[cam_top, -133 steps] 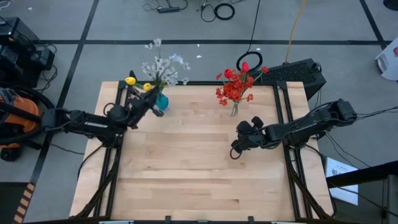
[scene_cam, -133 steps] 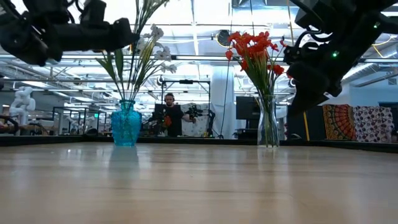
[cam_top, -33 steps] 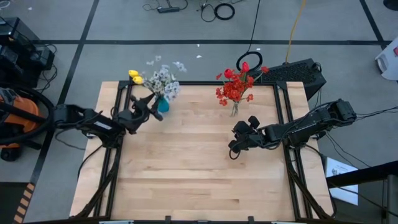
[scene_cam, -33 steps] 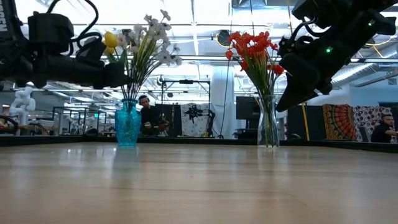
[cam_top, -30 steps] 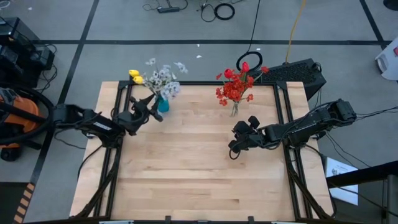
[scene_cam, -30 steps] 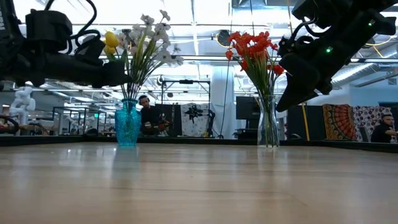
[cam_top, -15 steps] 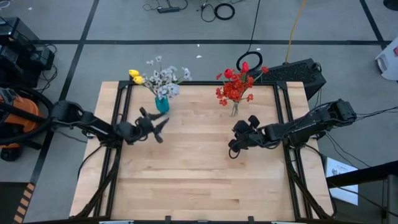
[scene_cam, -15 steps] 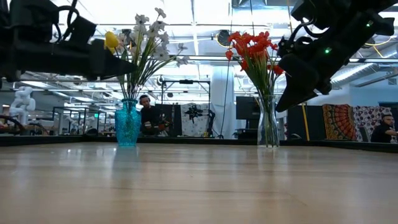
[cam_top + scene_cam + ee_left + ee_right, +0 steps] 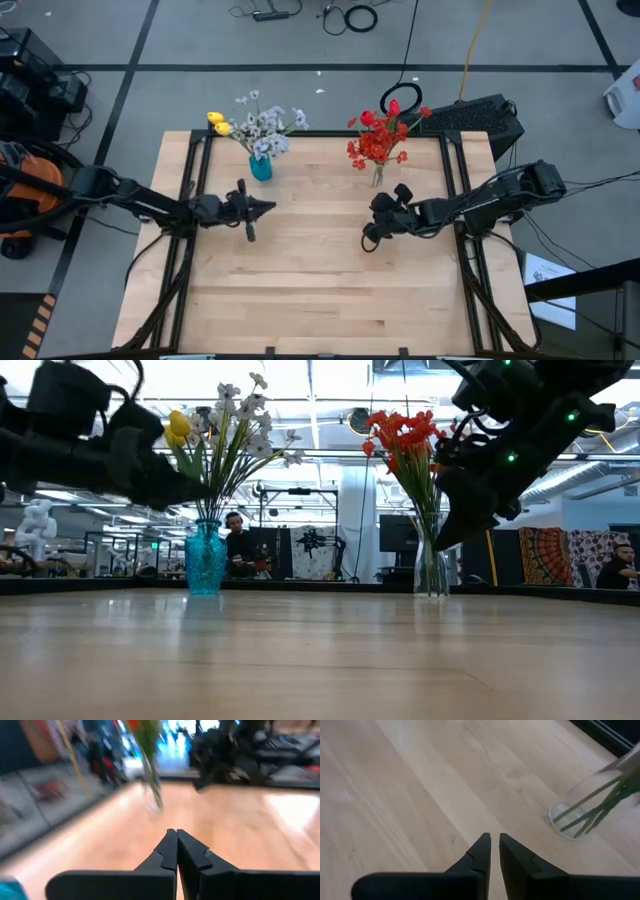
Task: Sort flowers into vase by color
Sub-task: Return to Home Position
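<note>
A blue vase (image 9: 261, 168) stands near the table's far edge and holds pale white-blue flowers (image 9: 265, 128) and yellow flowers (image 9: 214, 122). To its right a clear glass vase (image 9: 377, 178) holds the red flowers (image 9: 378, 140). In the low view the blue vase (image 9: 204, 560) and the clear vase (image 9: 432, 565) both stand upright on their bases. My left gripper (image 9: 270, 207) is shut and empty, hanging just on the near side of the blue vase and pointing toward the table's right. My right gripper (image 9: 366, 238) is shut and empty, on the near side of the clear vase (image 9: 570, 820).
Bare wooden tabletop (image 9: 320, 290) fills the middle and near half. The left wrist view looks across the table at the clear vase's stems (image 9: 152, 795) and the right arm (image 9: 220, 765). People (image 9: 236, 540) show in the room beyond the far edge.
My left gripper has drawn away from the blue vase toward the near edge and the table's middle, turning until it points to the right. The yellow flowers now stand in the blue vase with the white ones, their blossoms a little more spread. My right gripper has edged slightly leftward.
</note>
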`<state>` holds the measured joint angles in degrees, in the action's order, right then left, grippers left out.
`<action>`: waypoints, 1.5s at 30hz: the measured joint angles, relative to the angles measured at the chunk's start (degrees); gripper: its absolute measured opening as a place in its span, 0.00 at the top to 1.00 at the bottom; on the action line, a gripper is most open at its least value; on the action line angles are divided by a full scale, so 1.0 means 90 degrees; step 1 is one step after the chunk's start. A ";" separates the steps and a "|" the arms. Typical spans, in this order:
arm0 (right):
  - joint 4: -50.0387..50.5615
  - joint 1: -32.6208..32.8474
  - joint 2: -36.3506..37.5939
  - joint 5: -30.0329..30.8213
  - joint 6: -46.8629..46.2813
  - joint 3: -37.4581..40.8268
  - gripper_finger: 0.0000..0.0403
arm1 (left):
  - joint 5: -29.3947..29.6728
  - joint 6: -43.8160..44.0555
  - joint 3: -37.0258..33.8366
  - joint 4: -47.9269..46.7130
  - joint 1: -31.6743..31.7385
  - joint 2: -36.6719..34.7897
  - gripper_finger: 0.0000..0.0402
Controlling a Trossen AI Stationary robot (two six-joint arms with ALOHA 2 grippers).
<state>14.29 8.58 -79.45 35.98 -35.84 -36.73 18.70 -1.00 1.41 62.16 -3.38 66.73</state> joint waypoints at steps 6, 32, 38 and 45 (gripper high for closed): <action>-0.0098 -0.0003 -0.0175 -0.0007 0.0064 0.0000 0.92 | -0.1835 0.1271 0.0000 -0.1988 0.0720 -0.1159 0.99; -0.0084 -0.0119 -0.0234 -0.0001 0.0059 0.0000 0.92 | -0.2079 0.2131 0.0007 -0.7098 0.0310 -0.6993 1.00; -0.0084 -0.0171 -0.0234 -0.0002 0.0068 0.0000 0.92 | -0.1820 0.2028 0.0010 -0.7094 -0.0113 -0.7212 1.00; -0.0083 -0.0168 -0.0234 -0.0004 0.0073 0.0000 0.92 | -0.1916 0.1772 0.0017 -0.7137 -0.0128 -0.7414 1.00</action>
<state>13.54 7.07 -81.56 35.94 -35.18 -36.73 1.46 14.95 1.56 -2.07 -4.54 0.01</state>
